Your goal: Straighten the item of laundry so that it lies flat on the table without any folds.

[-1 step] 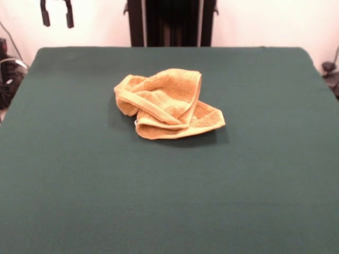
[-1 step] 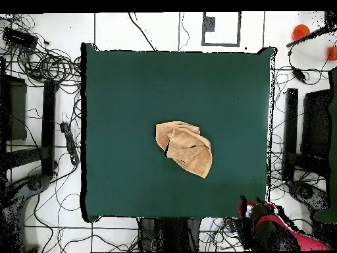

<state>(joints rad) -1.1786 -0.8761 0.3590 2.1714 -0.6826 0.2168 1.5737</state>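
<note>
The item of laundry (image 1: 167, 103), a golden-orange terry towel, lies crumpled near the middle of the green table (image 1: 169, 201). Its layers are folded over one another, and one corner points toward the front right. From above, the towel (image 2: 184, 148) is a bunched patch at the centre of the table (image 2: 131, 99). My gripper (image 1: 57, 15) hangs at the upper left of the front view, beyond the table's far left corner and well away from the towel. It is open, with nothing between its two black fingers. The red and black arm (image 2: 270, 224) sits off the table's corner in the overhead view.
Tangled cables (image 2: 46, 66) and dark equipment (image 2: 309, 132) lie on the floor around the table. An orange object (image 2: 301, 30) sits on the floor past one corner. Wide green felt surrounds the towel on every side.
</note>
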